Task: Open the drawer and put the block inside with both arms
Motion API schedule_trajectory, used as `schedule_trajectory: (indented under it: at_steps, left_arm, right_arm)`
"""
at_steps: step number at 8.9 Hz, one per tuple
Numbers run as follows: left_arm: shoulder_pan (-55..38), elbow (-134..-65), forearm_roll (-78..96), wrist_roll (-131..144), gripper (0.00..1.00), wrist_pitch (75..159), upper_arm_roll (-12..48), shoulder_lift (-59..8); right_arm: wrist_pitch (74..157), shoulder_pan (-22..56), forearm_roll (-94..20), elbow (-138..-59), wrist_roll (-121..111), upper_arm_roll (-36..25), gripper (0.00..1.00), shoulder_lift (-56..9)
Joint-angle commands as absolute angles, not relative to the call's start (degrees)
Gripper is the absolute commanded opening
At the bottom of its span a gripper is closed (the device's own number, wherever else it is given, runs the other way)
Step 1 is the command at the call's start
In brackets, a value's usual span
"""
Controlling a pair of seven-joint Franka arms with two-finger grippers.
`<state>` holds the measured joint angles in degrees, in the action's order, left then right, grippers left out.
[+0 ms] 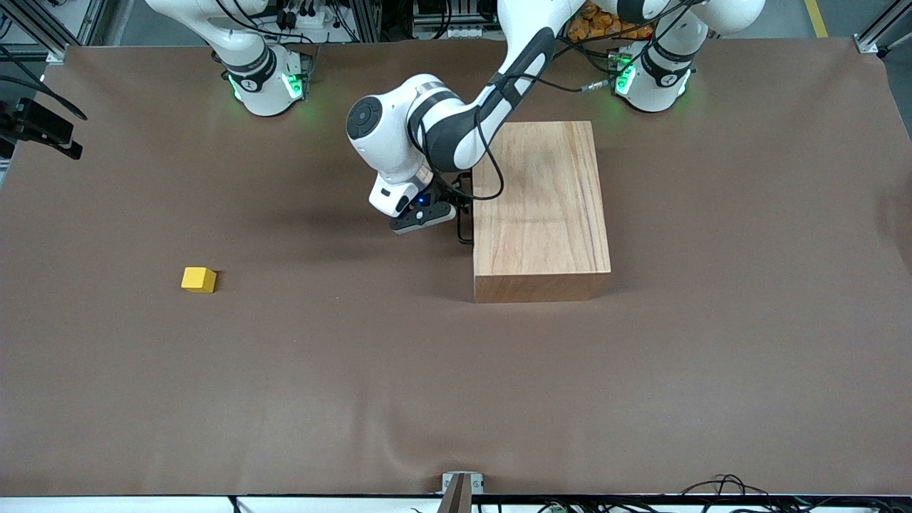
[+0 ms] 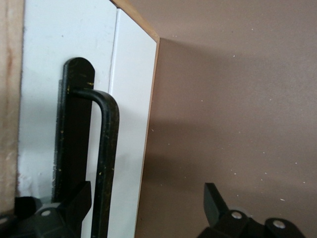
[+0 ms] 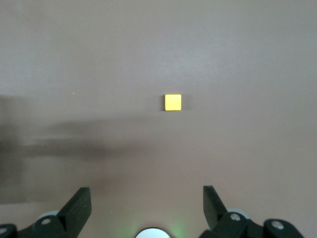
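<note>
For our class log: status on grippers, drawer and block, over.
Left gripper open at the drawer handle, not yet clamped. Right gripper open, high over the block. Drawer shut. Nothing in the way.

We are seeing open desk [image 1: 299, 370] all around the block [image 1: 199, 279]; at its three o'clock, the left pincer [image 2: 143, 208] is straddling the drawer handle [image 2: 106, 163], crowding the wooden box [image 1: 541, 214].

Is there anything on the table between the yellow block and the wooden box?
Nothing lies there. In the front view, only bare brown table cover stretches between the block and the wooden box; the left gripper is higher, at the drawer handle.
</note>
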<state>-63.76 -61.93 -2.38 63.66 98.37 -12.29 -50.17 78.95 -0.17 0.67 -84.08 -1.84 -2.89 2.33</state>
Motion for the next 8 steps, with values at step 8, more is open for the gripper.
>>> schedule_trajectory:
  at_steps: [8]
  left_arm:
    - [-64.3,-60.5,-3.6,63.1,1.00,102.6,-12.0,-51.2]
  right_arm:
    - [78.7,-1.1,0.8,-84.6,-1.9,-2.3,1.00,3.0]
